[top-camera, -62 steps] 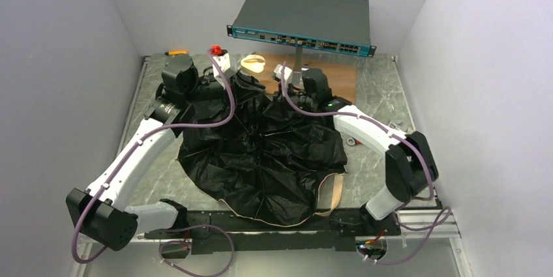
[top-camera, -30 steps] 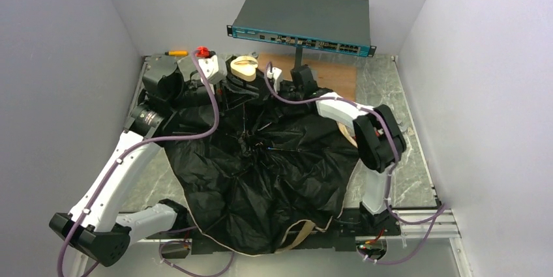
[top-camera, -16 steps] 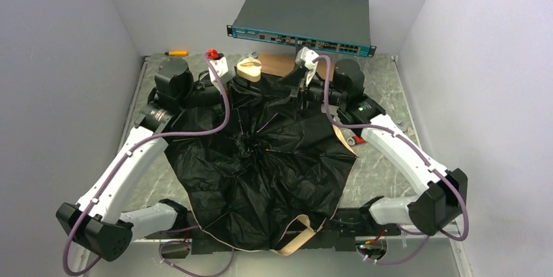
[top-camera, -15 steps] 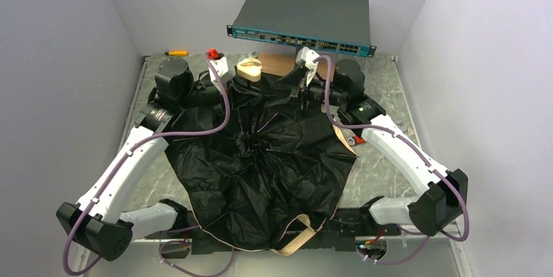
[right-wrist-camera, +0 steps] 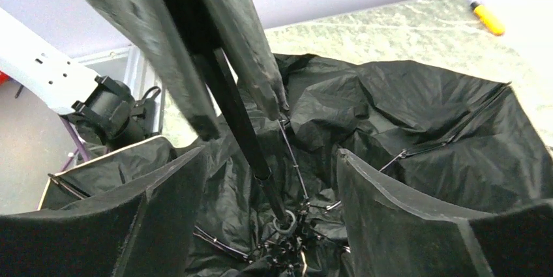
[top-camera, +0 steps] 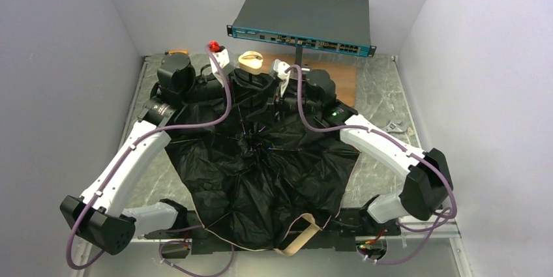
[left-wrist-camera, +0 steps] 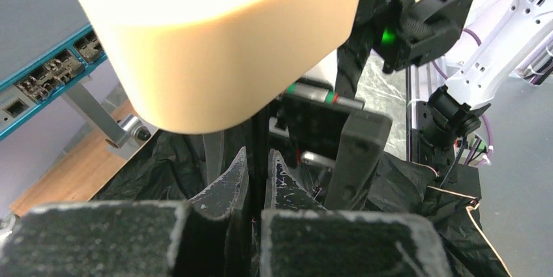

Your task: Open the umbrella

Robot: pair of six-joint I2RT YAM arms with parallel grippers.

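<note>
**A:** How far along is it?

**B:** Part way, I'd say. The umbrella (top-camera: 261, 160) lies lining-up across the middle of the table (top-camera: 385, 94). Its black canopy is spread from close to the far edge down to the near edge, where the cream rim shows. But the fabric is slack and creased and the ribs (right-wrist-camera: 417, 150) look loose, so I judge it unfolded, not locked open.

**A:** What's left, then?

**B:** Probably driving the hub (right-wrist-camera: 285, 225) along the shaft (right-wrist-camera: 238, 120) until the canopy goes taut. Whether any catch has clicked, I can't tell.

**A:** And the left gripper?

**B:** The left gripper (left-wrist-camera: 255, 176) is pinched tight on the shaft just below the cream handle (left-wrist-camera: 215, 36), its fingers (left-wrist-camera: 228, 176) almost meeting around it. The handle sits toward the far edge, near the switch box (top-camera: 303, 16).

**A:** The right one?

**B:** The right gripper (right-wrist-camera: 270, 160) stands wide open, one finger either side of the shaft, above the hub. It holds nothing. In its wrist view neither pad seems to touch shaft or fabric, though the frame cuts off their lower parts.
</note>
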